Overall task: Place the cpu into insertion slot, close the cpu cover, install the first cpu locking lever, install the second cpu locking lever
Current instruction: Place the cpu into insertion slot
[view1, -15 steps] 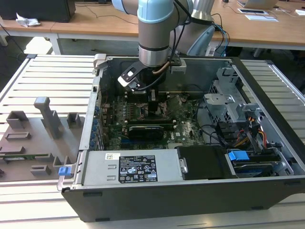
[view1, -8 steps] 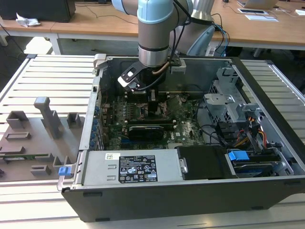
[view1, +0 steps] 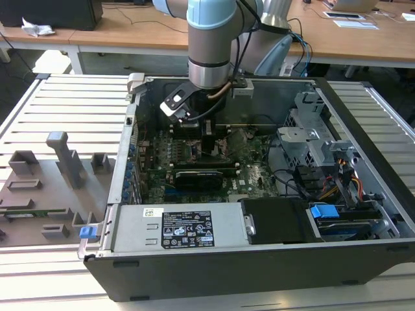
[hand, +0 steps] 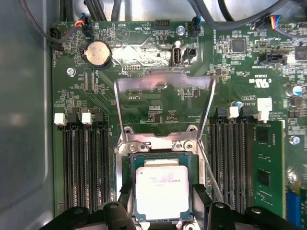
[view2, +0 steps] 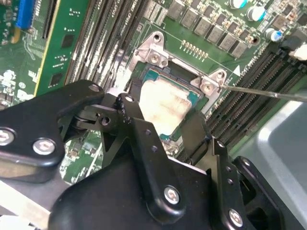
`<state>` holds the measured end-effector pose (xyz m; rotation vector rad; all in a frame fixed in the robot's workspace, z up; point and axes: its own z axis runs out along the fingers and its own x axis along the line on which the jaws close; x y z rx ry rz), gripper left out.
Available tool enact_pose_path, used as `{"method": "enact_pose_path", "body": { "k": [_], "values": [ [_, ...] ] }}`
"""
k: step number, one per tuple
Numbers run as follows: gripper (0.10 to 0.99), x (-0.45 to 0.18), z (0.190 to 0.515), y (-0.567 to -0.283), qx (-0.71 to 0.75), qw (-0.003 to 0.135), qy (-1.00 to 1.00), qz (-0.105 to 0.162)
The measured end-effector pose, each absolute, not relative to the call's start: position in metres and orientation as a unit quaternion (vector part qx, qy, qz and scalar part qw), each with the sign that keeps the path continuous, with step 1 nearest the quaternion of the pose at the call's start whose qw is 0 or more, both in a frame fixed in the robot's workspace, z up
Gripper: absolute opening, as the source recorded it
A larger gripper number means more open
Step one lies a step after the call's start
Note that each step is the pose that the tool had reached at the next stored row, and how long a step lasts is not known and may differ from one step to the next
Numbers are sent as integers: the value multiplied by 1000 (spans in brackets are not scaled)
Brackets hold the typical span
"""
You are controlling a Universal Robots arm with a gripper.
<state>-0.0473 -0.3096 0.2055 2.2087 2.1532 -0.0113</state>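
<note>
Arm: we see the arm (view1: 209,52) reaching straight down into the open computer case (view1: 259,259), which lies on the slatted desk (view1: 65,91).
Hand: the hand (hand: 161,192) hangs low over the green motherboard (hand: 158,120), toward the case's back wall, and straddles the cpu (hand: 160,184).
Grip: we cannot tell whether it clamps the chip or merely flanks it.
Cpu: it lies flat with its silver top up, inside the insertion slot (hand: 162,159) and square within the dark frame.
Cpu cover: the cpu cover (hand: 165,80) stands open, tilted back from its hinged edge at the slot. The board shows through its window.
Locking lever: a thin metal locking lever (hand: 211,172) slants past the slot's side, between it and the memory slots (hand: 240,163). In the second wrist view it runs out from the corner bracket.
Board: a coin battery (hand: 98,52) sits beyond the cover.
Desk: a grey fixture tray (view1: 39,194) lies just beside the case, toward the desk's edge at the exterior view's left.
</note>
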Motion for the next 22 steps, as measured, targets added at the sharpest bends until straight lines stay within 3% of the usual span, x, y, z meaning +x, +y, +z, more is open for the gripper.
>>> {"method": "enact_pose_path", "body": {
  "k": [4, 11, 13, 22],
  "values": [
    [588, -47, 211, -309, 716, 29, 698, -4],
    [157, -47, 210, -310, 713, 28, 700, -3],
    [106, -47, 210, -312, 707, 28, 707, -3],
    [106, -48, 205, -315, 704, 24, 710, 2]
  ]
}}
